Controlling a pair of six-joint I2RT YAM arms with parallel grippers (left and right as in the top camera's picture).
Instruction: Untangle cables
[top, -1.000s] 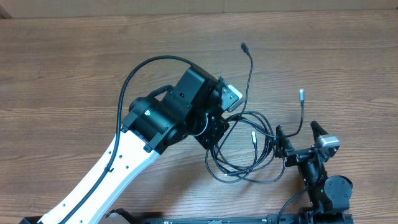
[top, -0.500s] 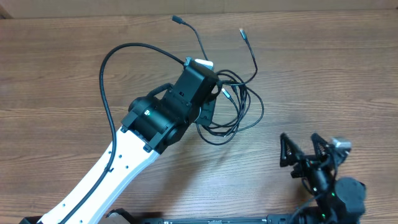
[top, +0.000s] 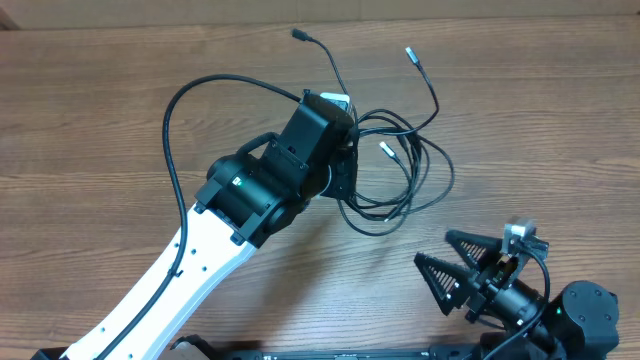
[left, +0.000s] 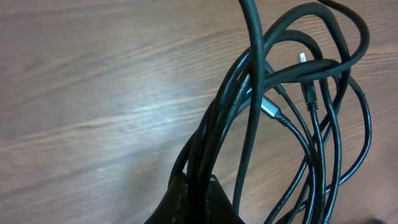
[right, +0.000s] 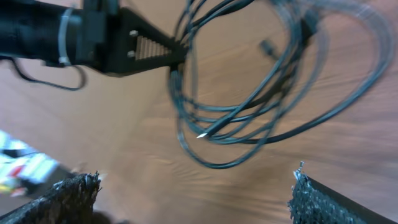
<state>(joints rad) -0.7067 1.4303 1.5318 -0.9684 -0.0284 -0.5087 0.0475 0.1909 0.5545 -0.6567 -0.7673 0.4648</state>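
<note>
Here the left gripper (top: 345, 168) clamps a tangled bundle of thin black cables (top: 412, 172) over the brown wooden table (top: 530, 110), while the right gripper (top: 432, 248) gapes wide, well apart from them.

A brown wood-grain tabletop (top: 90, 110) filled the view, grain running side to side. Soft light left a pale sheen on it. A paler strip (top: 500, 8) ran along the far edge.

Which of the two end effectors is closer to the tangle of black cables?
Left. The left end effector is shut on the cables, gripping the bundle. The right end effector is open and stands apart from them, touching none.
</note>
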